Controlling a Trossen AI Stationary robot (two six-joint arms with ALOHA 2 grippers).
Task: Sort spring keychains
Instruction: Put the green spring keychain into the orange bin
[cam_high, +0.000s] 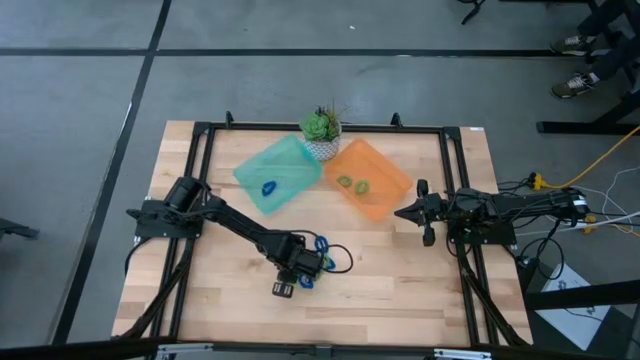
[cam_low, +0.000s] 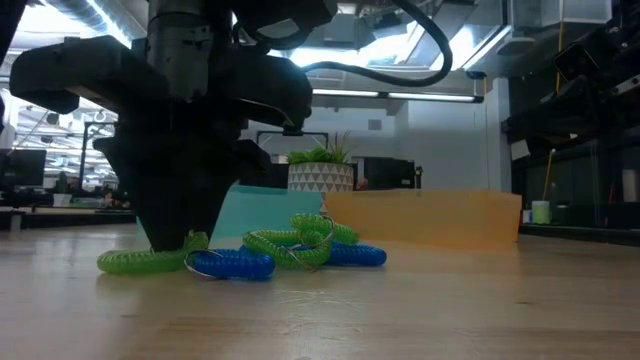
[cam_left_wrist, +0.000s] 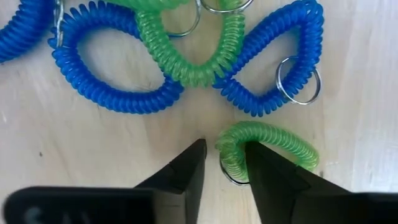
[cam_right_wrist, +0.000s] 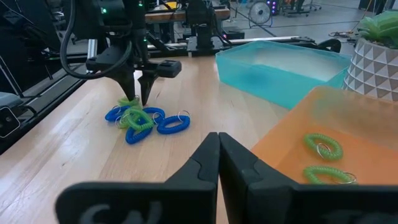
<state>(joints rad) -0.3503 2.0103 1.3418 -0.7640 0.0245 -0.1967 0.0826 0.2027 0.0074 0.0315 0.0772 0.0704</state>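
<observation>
Keychains (cam_high: 318, 250), blue and green, heaped lower centre of the worktop (cam_high: 400, 290). Left claw (cam_left_wrist: 225, 163) narrow, straddling one green coil's (cam_left_wrist: 267, 142) end. Right claw (cam_right_wrist: 219, 144) closed, empty, right.

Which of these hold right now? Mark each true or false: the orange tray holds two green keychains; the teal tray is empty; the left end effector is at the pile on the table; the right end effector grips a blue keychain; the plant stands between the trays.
1. The orange tray holds two green keychains. True.
2. The teal tray is empty. False: one blue keychain lies in it.
3. The left end effector is at the pile. True.
4. The right end effector grips a blue keychain. False: it is shut, holding nothing.
5. The plant stands at the trays' far corners, between them. True.
</observation>
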